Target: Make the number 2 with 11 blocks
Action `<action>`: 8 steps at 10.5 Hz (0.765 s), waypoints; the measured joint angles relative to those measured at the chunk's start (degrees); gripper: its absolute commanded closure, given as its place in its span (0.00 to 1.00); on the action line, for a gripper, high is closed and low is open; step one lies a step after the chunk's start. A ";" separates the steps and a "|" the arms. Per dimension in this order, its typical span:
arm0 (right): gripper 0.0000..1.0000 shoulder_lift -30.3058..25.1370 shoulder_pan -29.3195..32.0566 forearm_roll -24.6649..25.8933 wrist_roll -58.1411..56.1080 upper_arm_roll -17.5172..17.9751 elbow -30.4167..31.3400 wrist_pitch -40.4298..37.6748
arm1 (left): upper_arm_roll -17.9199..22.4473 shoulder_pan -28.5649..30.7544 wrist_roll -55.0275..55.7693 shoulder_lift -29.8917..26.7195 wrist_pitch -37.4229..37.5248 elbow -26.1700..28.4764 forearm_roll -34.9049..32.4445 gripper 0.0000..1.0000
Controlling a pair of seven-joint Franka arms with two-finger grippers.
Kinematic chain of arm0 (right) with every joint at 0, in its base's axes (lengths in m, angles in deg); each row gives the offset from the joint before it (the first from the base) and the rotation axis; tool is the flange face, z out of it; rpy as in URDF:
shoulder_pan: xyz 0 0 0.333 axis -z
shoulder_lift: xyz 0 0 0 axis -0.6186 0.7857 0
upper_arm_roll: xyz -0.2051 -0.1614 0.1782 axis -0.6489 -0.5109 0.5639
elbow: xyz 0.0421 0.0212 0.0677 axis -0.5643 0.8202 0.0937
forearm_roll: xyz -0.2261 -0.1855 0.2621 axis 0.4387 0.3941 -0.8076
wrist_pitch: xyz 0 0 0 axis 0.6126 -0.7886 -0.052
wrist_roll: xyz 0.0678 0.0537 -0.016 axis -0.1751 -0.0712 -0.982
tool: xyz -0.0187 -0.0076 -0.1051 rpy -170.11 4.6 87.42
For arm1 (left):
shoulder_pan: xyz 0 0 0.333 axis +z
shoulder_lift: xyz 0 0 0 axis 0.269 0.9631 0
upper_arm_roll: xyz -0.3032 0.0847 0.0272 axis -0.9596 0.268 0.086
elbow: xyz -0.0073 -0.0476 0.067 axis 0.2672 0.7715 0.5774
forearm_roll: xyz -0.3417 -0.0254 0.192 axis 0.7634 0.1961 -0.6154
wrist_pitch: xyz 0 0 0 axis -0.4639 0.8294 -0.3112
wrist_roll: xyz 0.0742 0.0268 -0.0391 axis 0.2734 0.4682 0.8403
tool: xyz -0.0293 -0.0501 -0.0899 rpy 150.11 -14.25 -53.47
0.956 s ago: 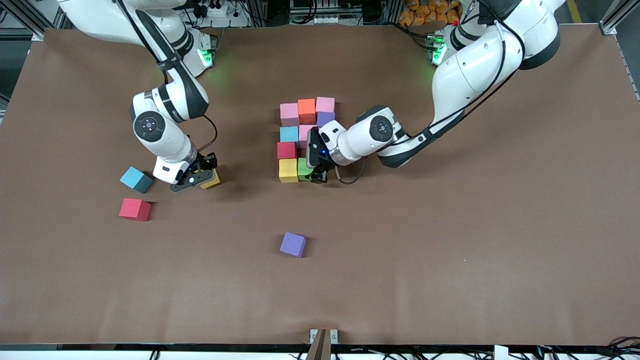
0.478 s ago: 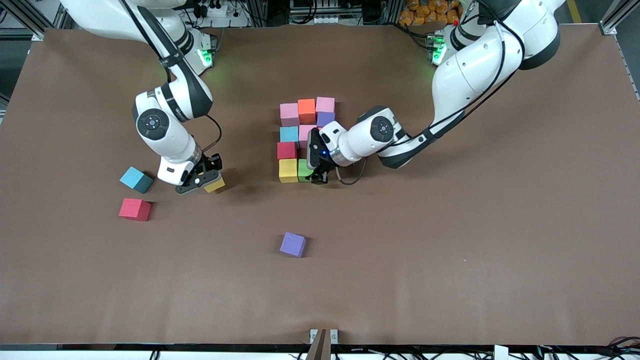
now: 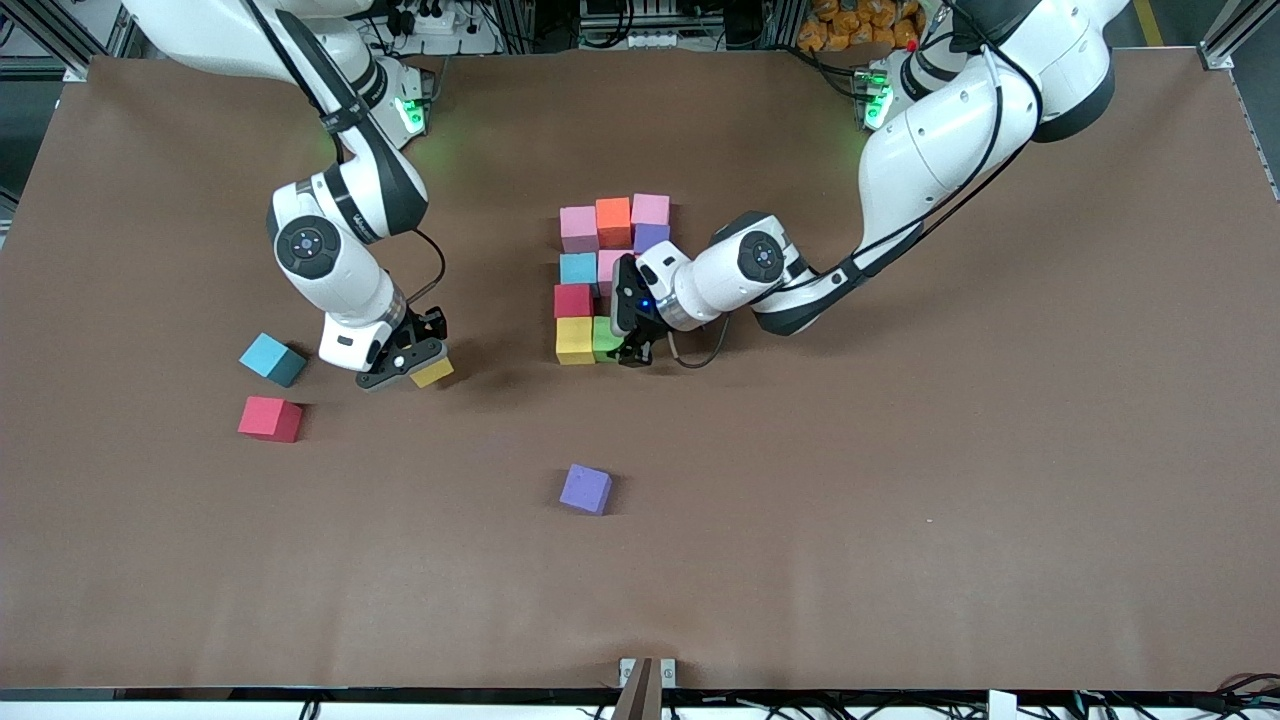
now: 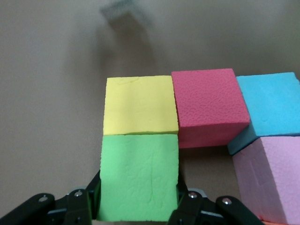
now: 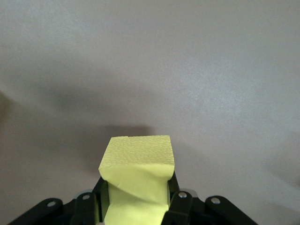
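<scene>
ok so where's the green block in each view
Front view: the green block sits in the digit's row nearest the camera, beside the yellow block, partly covered by the left gripper.
Left wrist view: green block fills the lower middle, clamped between the fingers.
Right wrist view: not in it; only a yellow block held by the right gripper.
Shared landmark: the yellow block touching the green one.

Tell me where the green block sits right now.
The green block sits in the digit's row nearest the front camera, pressed against the yellow block and clamped in the left gripper, jaws shut on it.
</scene>
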 measured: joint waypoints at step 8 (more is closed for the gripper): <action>1.00 -0.01 -0.35 -0.33 2.15 1.11 -1.96 -2.11 | 0.40 0.00 -0.60 0.01 -0.71 -0.32 -0.09 0.00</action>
